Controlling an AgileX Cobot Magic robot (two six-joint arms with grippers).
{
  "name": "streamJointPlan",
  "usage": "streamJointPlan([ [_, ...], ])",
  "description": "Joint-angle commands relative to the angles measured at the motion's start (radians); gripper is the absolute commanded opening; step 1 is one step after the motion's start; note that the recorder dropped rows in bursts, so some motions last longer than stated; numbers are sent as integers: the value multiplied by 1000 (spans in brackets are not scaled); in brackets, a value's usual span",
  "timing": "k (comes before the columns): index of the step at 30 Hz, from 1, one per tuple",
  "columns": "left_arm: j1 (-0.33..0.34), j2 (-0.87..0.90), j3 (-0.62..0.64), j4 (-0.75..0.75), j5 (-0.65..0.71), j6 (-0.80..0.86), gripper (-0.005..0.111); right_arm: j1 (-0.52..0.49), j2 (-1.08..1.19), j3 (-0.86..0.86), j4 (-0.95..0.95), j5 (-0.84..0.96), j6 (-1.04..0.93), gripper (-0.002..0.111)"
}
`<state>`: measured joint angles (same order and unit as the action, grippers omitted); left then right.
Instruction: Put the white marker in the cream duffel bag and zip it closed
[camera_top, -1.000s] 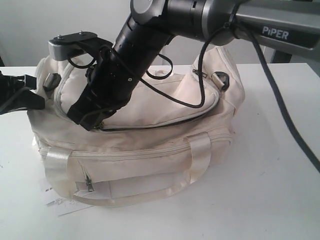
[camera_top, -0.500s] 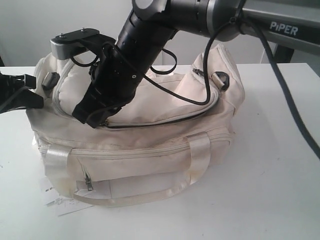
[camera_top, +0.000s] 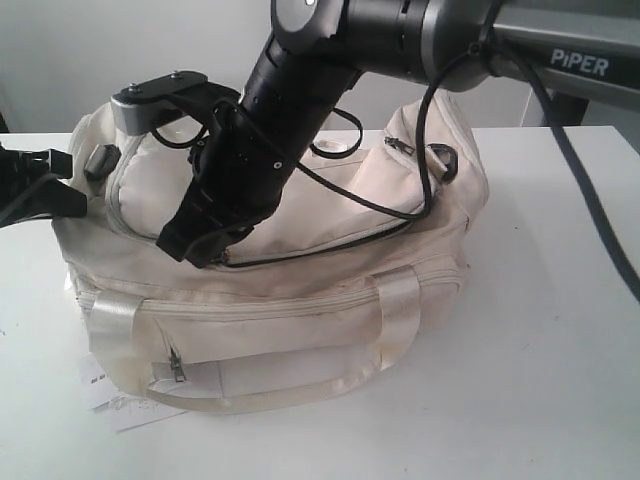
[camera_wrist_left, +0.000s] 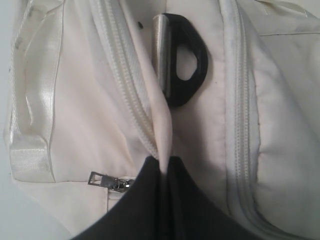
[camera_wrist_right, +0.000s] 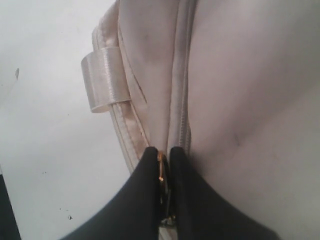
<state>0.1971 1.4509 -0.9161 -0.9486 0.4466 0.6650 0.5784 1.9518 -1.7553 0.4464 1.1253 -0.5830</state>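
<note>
The cream duffel bag sits upright on the white table. My right gripper reaches across onto the bag's top panel. In the right wrist view this gripper is shut on the brass zipper pull of the main zip. At the bag's left end my left gripper is shut on a fold of the bag's cream fabric, just below a black ring. A thin dark zip line runs right from the right gripper. The white marker is out of view.
A flat white paper tag pokes out from under the bag's front left corner. Satin strap handles hang over the front side, above a pocket zip pull. The right arm's black cable loops over the bag.
My right gripper has slid a little to the right along the main zip with the pull in it. The left gripper and the bag have stayed put.
</note>
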Motion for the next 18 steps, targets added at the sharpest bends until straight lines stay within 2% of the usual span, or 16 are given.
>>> streamJointPlan([
  [1, 12, -2, -2, 8, -106, 12, 0, -1, -33, 13, -37, 96, 8, 0],
  [18, 12, -2, -2, 8, -106, 12, 0, -1, -63, 49, -84, 96, 27, 0],
])
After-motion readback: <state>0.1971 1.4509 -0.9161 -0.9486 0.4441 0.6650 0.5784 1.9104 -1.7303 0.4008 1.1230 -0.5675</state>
